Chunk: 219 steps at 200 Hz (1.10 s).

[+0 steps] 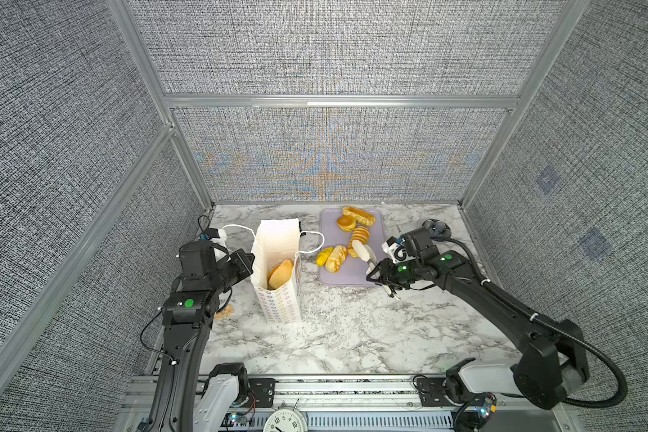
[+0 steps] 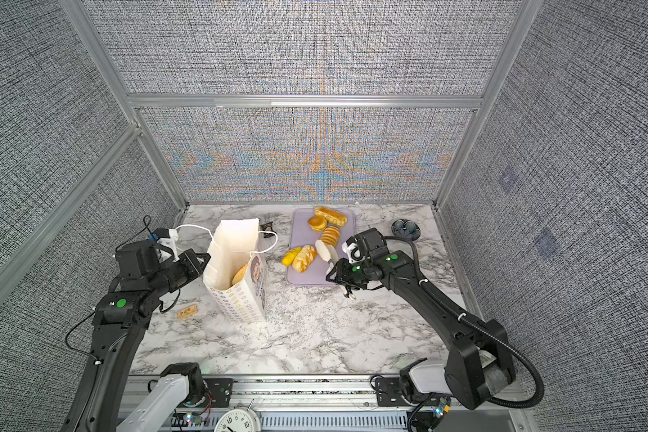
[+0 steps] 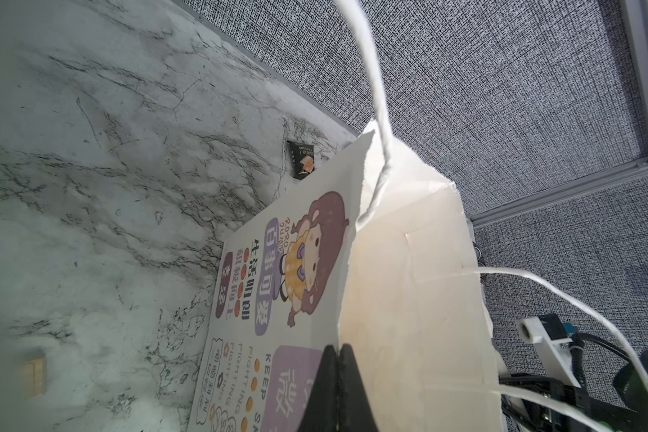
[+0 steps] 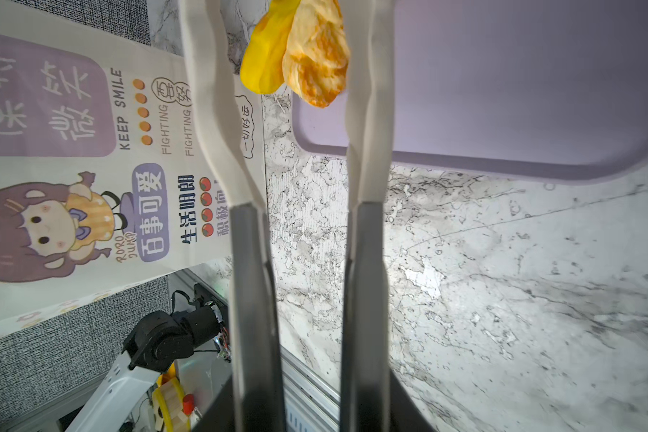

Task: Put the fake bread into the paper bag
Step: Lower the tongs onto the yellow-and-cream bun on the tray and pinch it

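Observation:
The white paper bag (image 1: 282, 306) stands upright at centre left, mouth open, with a brown round bread (image 1: 280, 273) inside. My left gripper (image 1: 249, 262) is shut on the bag's left rim; in the left wrist view its black tips (image 3: 339, 349) pinch the paper edge. Several breads lie on the lavender tray (image 1: 352, 278): a long loaf (image 1: 359, 216), a round bun (image 1: 347, 223) and a ridged pastry (image 1: 360, 235). A yellow piece (image 1: 324, 255) overhangs its left edge, with a twisted pastry (image 1: 336, 258) on the tray beside it. My right gripper (image 1: 380, 275) is shut on white-tipped tongs (image 1: 363, 252), whose tips (image 4: 217, 112) stand apart, empty, short of the twisted pastry (image 4: 315, 56).
A dark blue flower-shaped dish (image 1: 437, 226) sits at the back right. Behind the bag lies a small dark packet (image 2: 267, 226), and a small tan packet (image 1: 223, 312) lies beside my left arm. Grey fabric walls close in three sides. The bag's cord handles (image 1: 311, 243) hang loose.

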Each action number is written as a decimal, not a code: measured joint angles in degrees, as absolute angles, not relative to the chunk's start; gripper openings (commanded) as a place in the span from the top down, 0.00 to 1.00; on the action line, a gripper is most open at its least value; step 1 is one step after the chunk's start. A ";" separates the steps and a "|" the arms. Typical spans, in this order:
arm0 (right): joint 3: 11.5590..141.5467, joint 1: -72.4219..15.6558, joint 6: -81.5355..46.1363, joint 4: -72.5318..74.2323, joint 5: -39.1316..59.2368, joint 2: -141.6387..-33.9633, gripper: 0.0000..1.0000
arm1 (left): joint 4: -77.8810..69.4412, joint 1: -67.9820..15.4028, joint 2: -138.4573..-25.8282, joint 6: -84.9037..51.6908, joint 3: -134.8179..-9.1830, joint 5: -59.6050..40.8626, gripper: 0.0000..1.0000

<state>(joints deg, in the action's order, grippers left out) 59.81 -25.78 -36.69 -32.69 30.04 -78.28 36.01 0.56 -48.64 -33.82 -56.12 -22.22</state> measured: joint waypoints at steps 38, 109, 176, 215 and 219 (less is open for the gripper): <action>56.58 -25.93 -40.07 -26.24 33.56 -81.14 0.56 | 36.01 0.56 -48.71 -33.61 -55.94 -22.22 1.00; 55.09 -27.81 -43.22 -20.62 35.64 -85.23 0.51 | 35.86 0.56 -48.95 -33.58 -55.94 -22.22 1.00; 55.11 -28.51 -44.62 -17.98 36.45 -88.23 0.47 | 35.81 0.56 -48.93 -33.58 -55.90 -22.22 1.00; 55.42 -28.64 -45.25 -16.88 36.49 -89.65 0.47 | 35.77 0.56 -48.86 -33.58 -55.79 -22.20 1.00; 55.42 -28.69 -45.30 -16.64 36.49 -89.80 0.47 | 35.77 0.58 -48.86 -33.58 -55.79 -22.20 1.00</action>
<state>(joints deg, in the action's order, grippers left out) 55.42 -28.69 -45.30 -16.64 36.49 -89.80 35.77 0.58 -48.86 -33.58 -55.79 -22.20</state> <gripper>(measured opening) 0.531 0.049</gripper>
